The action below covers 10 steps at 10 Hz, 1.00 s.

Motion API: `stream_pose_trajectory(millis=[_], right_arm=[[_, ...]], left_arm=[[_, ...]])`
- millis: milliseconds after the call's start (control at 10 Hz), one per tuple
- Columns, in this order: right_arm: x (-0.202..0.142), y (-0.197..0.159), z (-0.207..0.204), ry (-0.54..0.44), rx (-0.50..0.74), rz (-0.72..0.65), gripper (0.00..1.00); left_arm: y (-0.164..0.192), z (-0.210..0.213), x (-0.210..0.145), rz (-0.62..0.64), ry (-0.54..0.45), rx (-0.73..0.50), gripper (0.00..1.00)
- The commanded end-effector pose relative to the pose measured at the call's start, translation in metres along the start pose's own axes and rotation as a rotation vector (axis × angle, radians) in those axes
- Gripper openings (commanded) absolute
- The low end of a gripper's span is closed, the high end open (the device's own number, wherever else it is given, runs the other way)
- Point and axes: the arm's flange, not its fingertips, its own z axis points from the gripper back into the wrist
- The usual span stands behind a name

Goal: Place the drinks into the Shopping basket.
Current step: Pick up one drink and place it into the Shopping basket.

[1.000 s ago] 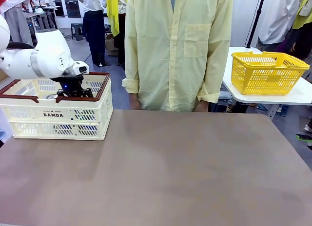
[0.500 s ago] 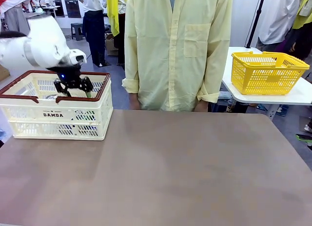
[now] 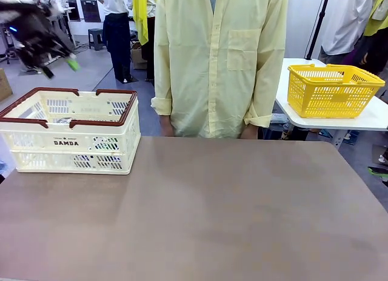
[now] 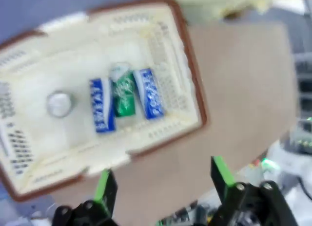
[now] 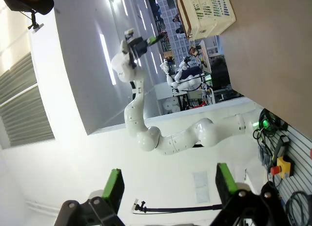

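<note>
Drinks in basket, left arm raised clear.
Left gripper (image 4: pixel 158 187) jaws wide apart, nothing held, above Shopping basket (image 3: pixel 66 145) at table's 10 o'clock. Inside: two blue cans, one green can (image 4: pixel 124 94), one upright. Right gripper (image 5: pixel 165 187) spread, empty. No drinks visible on table; likely finished.

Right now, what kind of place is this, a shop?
Probably a robot lab set up like a shop: a basket holding cans sits on a table, beside a white arm.
</note>
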Motion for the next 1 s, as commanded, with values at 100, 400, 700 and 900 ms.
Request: stream_pose_trajectory(millis=[100, 400, 700, 900], right_arm=[[-0.001, 0.006, 0.0, -0.001, 0.012, 0.001, 1.0], [-0.001, 0.006, 0.0, -0.001, 0.012, 0.001, 1.0], [-0.001, 0.006, 0.0, -0.001, 0.012, 0.001, 1.0], [-0.001, 0.006, 0.0, -0.001, 0.012, 0.001, 1.0]], left_arm=[[0.104, 0.053, -0.027, 0.111, 0.042, -0.35, 1.0], [0.209, 0.036, -0.106, 0.132, -0.104, -0.718, 1.0], [0.233, 0.034, -0.128, 0.182, -0.111, -0.688, 1.0], [0.233, 0.034, -0.128, 0.182, -0.111, -0.688, 1.0]])
